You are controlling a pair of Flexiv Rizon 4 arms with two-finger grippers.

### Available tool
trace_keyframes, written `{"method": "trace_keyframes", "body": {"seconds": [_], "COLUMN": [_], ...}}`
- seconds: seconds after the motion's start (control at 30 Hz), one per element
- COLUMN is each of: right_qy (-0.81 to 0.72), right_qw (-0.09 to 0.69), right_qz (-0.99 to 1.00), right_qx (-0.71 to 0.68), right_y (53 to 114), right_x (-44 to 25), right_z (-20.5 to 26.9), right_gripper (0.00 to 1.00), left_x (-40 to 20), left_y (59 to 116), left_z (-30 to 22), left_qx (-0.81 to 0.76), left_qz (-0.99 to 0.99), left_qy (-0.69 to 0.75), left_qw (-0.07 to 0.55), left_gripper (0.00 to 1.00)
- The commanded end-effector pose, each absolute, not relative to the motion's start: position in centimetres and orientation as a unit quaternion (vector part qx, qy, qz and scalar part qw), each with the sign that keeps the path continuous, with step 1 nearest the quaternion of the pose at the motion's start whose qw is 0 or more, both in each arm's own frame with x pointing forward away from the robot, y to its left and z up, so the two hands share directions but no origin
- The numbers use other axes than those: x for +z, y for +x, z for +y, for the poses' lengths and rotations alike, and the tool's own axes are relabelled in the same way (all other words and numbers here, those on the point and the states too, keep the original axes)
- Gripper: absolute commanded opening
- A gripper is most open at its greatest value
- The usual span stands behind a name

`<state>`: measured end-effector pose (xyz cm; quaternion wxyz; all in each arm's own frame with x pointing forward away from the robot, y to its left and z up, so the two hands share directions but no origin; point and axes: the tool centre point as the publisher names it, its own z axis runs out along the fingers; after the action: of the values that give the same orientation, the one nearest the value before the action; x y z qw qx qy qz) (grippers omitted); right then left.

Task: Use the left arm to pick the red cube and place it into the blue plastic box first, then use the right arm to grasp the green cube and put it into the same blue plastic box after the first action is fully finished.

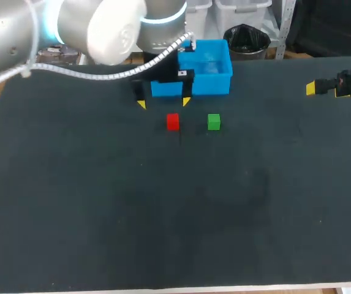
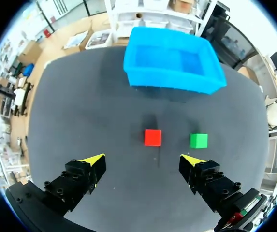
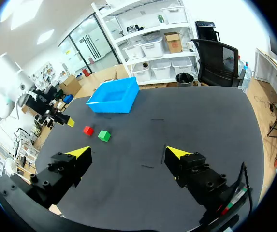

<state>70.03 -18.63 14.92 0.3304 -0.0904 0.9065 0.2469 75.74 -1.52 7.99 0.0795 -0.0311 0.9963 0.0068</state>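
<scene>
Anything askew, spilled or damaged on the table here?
Nothing stands out. The red cube and green cube sit flat on the table, apart, and the blue plastic box stands upright and empty.

The left arm (image 1: 71,30) comes in over the table's (image 1: 89,208) far left corner and reaches along the far edge to about its middle. The left gripper (image 1: 163,102) points down, well above the table. Its fingers (image 2: 87,174) are spread wide with nothing between them. The right gripper (image 1: 325,90) sits at the right edge near the far corner. It is aimed in toward the table's middle, its jaws wide apart and empty.
</scene>
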Motion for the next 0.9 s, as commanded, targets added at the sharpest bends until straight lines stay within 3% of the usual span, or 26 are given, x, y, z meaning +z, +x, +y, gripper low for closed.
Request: {"method": "trace_keyframes", "body": {"seconds": [0.03, 0.9], "right_qy": [-0.09, -0.09], "right_qw": [0.33, 0.33], "right_qz": [0.907, 0.907], "right_qx": [0.246, 0.246], "right_y": [70.0, 70.0], "right_x": [14.9, 14.9], "right_z": [-18.6, -18.6], "right_gripper": [1.0, 1.0], "left_x": [7.1, 4.0], "left_y": [76.5, 76.8], "left_z": [-2.0, -2.2], "left_qx": [0.026, 0.01], "left_qz": [0.997, 0.996], "left_qy": [-0.033, -0.058], "left_qw": [0.06, 0.061], "left_gripper": [1.0, 1.0]}}
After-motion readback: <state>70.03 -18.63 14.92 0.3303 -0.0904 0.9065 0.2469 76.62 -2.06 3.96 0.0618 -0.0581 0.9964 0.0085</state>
